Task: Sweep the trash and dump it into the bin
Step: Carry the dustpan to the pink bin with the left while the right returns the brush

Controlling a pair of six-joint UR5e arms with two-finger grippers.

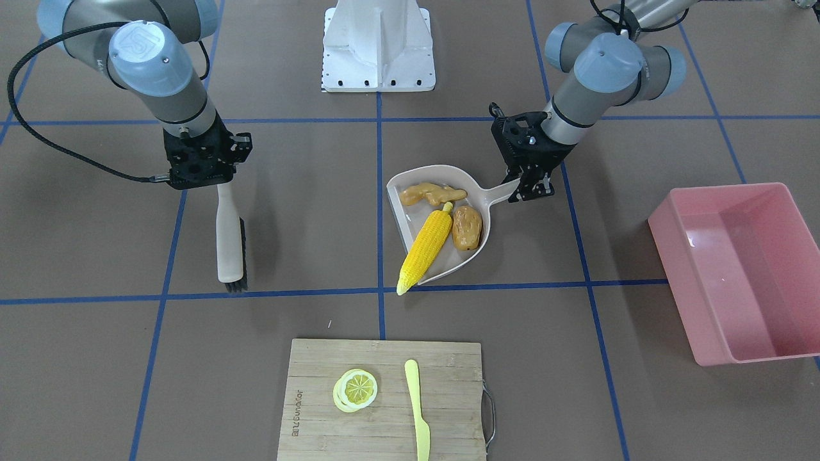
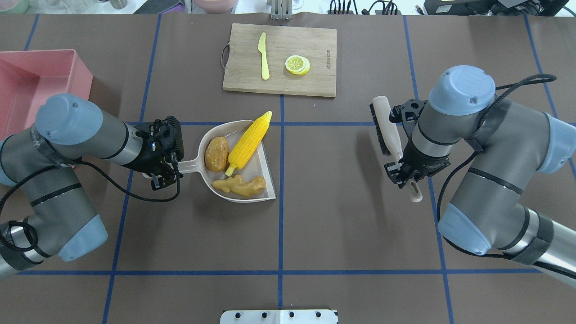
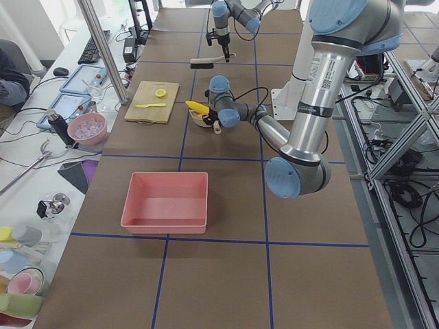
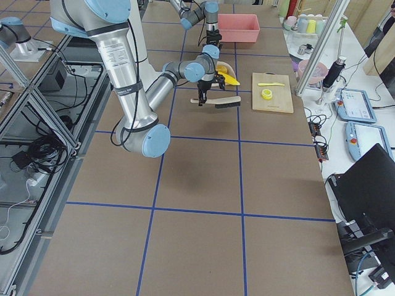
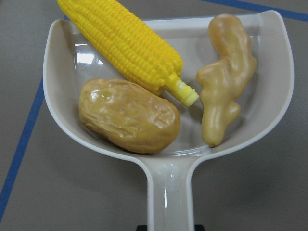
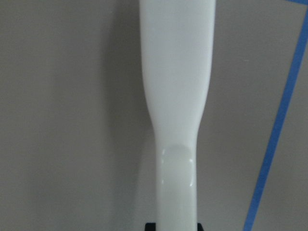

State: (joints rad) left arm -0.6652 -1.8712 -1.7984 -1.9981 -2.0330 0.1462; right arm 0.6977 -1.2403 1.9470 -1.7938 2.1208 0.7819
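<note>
The yellow corn cob, brown potato and tan ginger root lie in the beige dustpan at mid-table. The corn's tip sticks out past the pan's open edge. My left gripper is shut on the dustpan's handle. My right gripper is shut on the handle of a beige brush, its bristles low over the table. The pink bin stands empty at the far left, beyond my left arm; it also shows in the front view.
A bamboo cutting board at the far middle edge carries a pale yellow knife and lemon slices. The robot's white base sits on the near side. Blue tape lines cross the brown table.
</note>
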